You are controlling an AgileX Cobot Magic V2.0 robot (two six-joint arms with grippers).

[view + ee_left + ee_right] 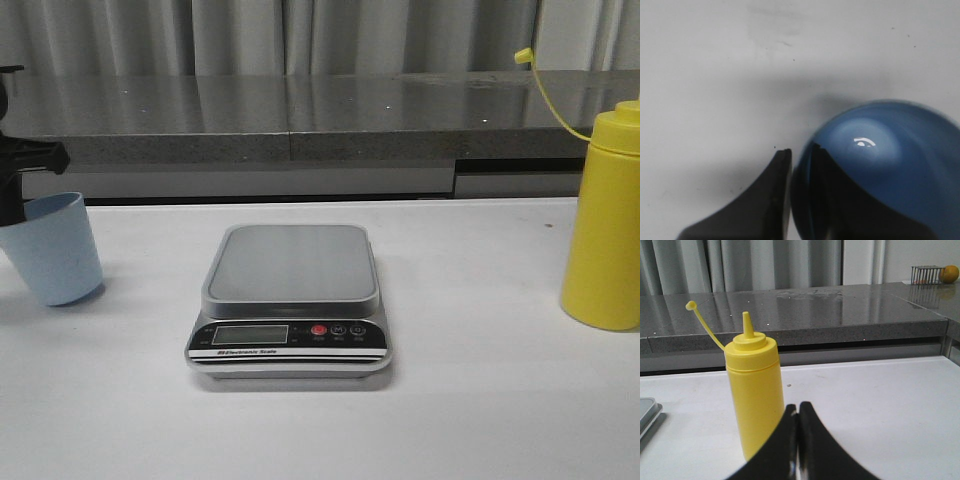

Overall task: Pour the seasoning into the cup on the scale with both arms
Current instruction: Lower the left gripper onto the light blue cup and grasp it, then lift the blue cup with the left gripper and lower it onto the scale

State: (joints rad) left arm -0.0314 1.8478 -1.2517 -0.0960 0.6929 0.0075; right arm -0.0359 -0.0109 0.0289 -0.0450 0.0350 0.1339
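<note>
The light blue cup (pixel 55 250) leans tilted at the table's far left, off the scale. My left gripper (pixel 15 208) is shut on its rim. In the left wrist view one finger (pixel 772 192) is outside the cup (pixel 890 165) wall and the other is inside. The silver-grey scale (pixel 290 290) sits at the table's middle with a bare platform. The yellow seasoning bottle (pixel 605 235) stands upright at the far right, its cap strap (pixel 548 90) hanging open. In the right wrist view my right gripper (pixel 798 407) is shut on nothing, just short of the bottle (pixel 755 390).
A grey stone counter (pixel 300 110) runs behind the white table, with curtains beyond. A corner of the scale (pixel 647 412) shows in the right wrist view. An orange (pixel 950 273) and a wire rack (pixel 926 275) sit far back on the counter.
</note>
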